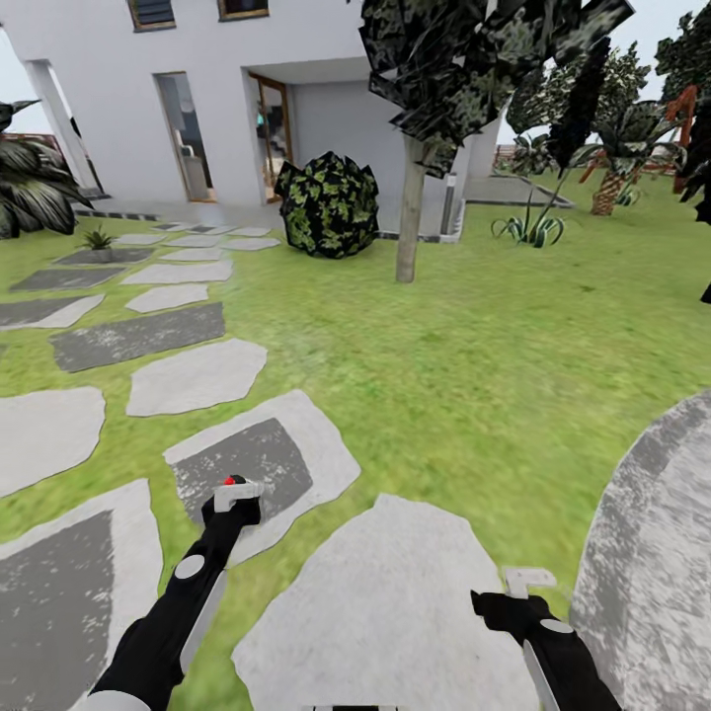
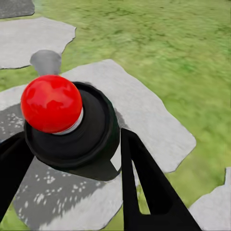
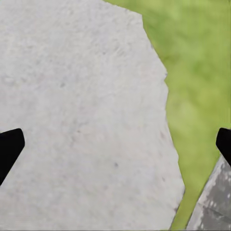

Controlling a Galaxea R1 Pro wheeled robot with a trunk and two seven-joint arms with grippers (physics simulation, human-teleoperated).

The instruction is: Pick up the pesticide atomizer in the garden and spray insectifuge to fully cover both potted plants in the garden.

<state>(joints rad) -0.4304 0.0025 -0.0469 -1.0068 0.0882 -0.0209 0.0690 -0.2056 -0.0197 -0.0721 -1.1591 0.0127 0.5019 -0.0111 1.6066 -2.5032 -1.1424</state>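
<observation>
Black fingers (image 2: 144, 192) of the left gripper (image 1: 233, 502) are pinched on the atomizer (image 2: 72, 125). Right gripper (image 1: 518, 592) is spread wide over a stone (image 3: 82, 120).

Left pincer (image 1: 233, 497) around the pesticide atomizer (image 1: 233, 484), above stepping stones (image 1: 259, 460).

Open lawn (image 1: 474, 346) lies ahead; a tree trunk (image 1: 410, 212) and round bush (image 1: 328, 204) stand beyond.
</observation>
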